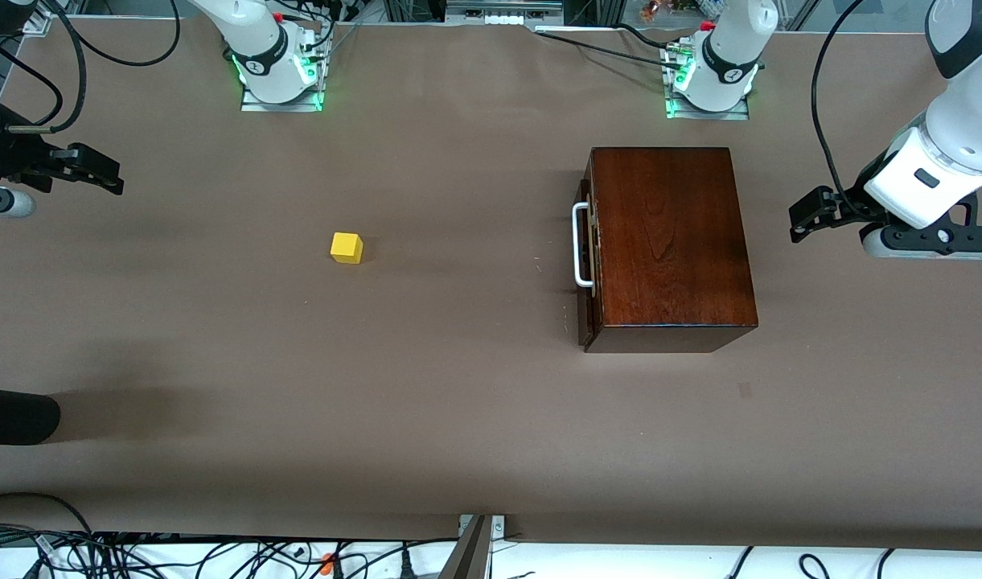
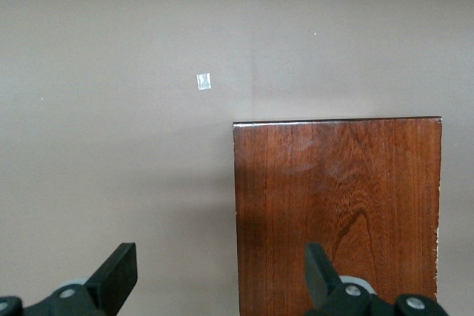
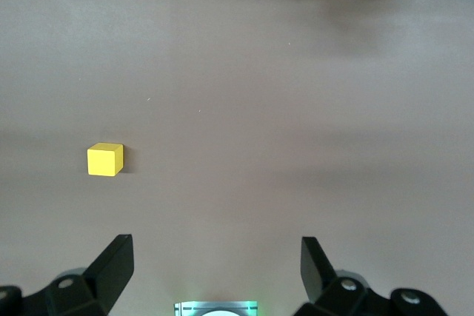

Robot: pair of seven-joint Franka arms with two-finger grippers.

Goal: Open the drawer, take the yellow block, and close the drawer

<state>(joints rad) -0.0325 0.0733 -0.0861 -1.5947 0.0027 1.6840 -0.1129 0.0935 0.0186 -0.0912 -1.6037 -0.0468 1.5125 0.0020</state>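
Observation:
The dark reddish-brown wooden box (image 1: 667, 241) stands on the table. Its drawer (image 1: 586, 265) is pushed in, and the white U-shaped handle (image 1: 579, 245) faces the right arm's end of the table. The yellow block (image 1: 347, 248) sits on the bare table, well apart from the box, in front of the drawer. It also shows in the right wrist view (image 3: 104, 160). My left gripper (image 1: 808, 215) is open and empty, up over the box's edge at the left arm's end (image 2: 220, 275). My right gripper (image 1: 100, 173) is open and empty over the table's right-arm end (image 3: 215, 268).
A black cylinder (image 1: 16, 416) lies at the table's edge at the right arm's end, nearer the front camera than the block. The arm bases (image 1: 280, 72) (image 1: 709, 76) stand along the back edge. A small pale mark (image 2: 204, 81) is on the table near the box.

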